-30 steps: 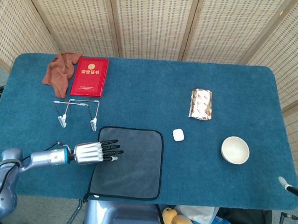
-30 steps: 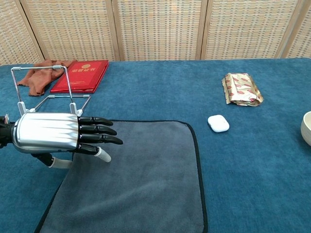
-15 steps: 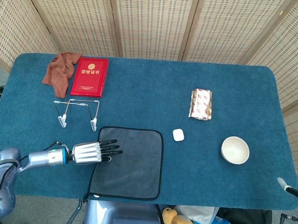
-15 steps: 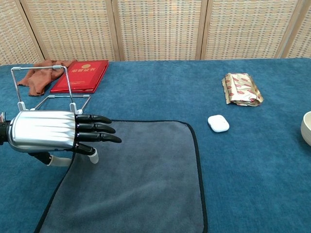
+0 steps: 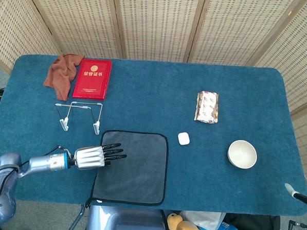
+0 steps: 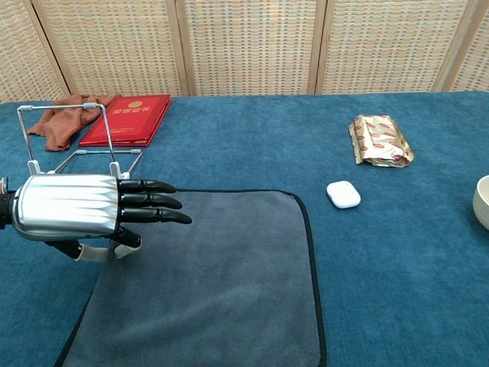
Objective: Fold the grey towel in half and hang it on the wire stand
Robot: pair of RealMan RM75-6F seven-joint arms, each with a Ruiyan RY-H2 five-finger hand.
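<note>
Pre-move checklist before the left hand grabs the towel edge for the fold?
1. Grey towel lies flat, unfolded: ok.
2. Left robot hand at the towel's left edge, three fingers extended, thumb and forefinger closing on the edge: ok.
3. Contact between fingers and towel: cannot tell.
4. Wire stand upright, bare, just beyond the towel: ok.
5. Earbud case off the towel: ok.
6. Right robot hand position: cannot tell, only a sliver at the head view's right edge.

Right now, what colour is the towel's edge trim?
Black, bordering the grey towel; clearest in the chest view.
</note>
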